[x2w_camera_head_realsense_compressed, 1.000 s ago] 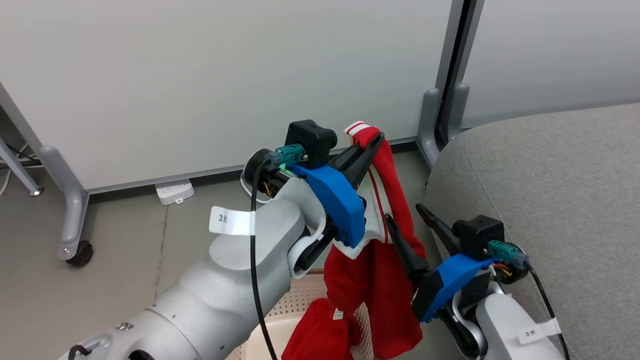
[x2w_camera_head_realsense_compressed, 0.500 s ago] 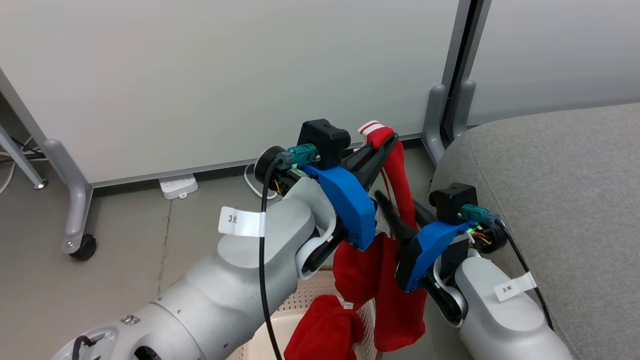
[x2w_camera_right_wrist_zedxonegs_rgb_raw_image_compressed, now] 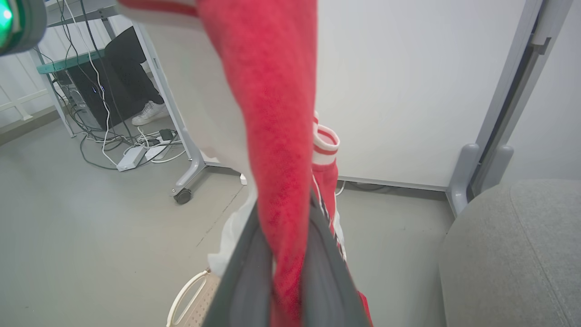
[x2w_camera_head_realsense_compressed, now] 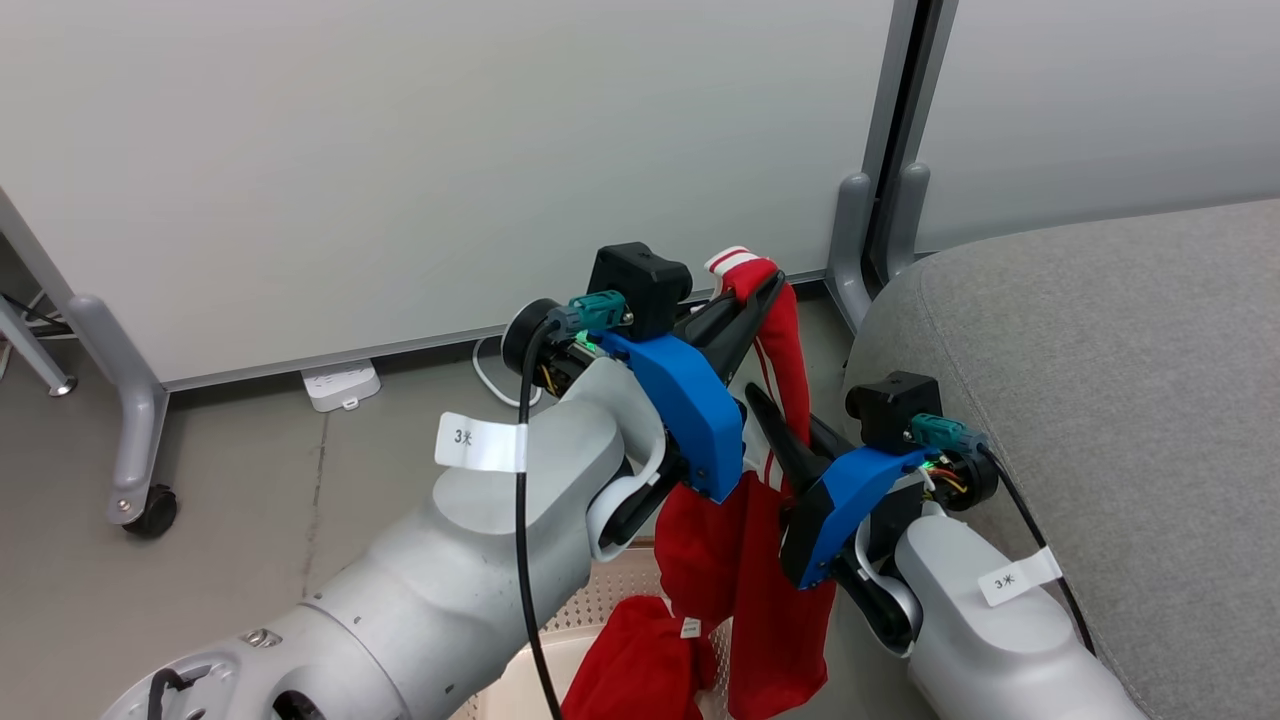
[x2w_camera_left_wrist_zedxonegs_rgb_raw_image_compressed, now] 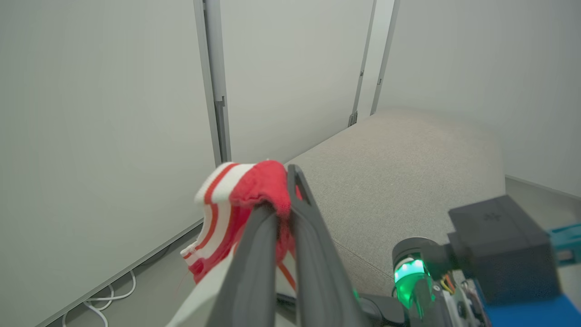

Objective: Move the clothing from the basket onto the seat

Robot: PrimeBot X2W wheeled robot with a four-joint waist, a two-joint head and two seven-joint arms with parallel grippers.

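Observation:
One red garment (x2w_camera_head_realsense_compressed: 790, 340) with a white-striped cuff hangs above the basket (x2w_camera_head_realsense_compressed: 590, 600). My left gripper (x2w_camera_head_realsense_compressed: 768, 282) is shut on its top end, and the left wrist view shows the cuff (x2w_camera_left_wrist_zedxonegs_rgb_raw_image_compressed: 227, 186) bunched over the fingers. Lower down, my right gripper (x2w_camera_head_realsense_compressed: 782, 412) is shut on the same garment (x2w_camera_right_wrist_zedxonegs_rgb_raw_image_compressed: 272, 113), with red cloth running between its fingers (x2w_camera_right_wrist_zedxonegs_rgb_raw_image_compressed: 254, 254). The second red garment (x2w_camera_head_realsense_compressed: 640, 665) lies in the basket under my left forearm. The grey seat (x2w_camera_head_realsense_compressed: 1100, 400) stands immediately to the right.
White partition panels stand behind, on grey feet with a castor (x2w_camera_head_realsense_compressed: 140, 510). A white power strip (x2w_camera_head_realsense_compressed: 340, 385) and a cable lie on the floor by the panel. In the right wrist view a person's shoe (x2w_camera_right_wrist_zedxonegs_rgb_raw_image_compressed: 147, 111) and tangled cables are seen beyond a table leg.
My right gripper has moved slightly left from beside the seat to the hanging garment and has shut on it. The left gripper keeps its hold. The head camera has shifted slightly.

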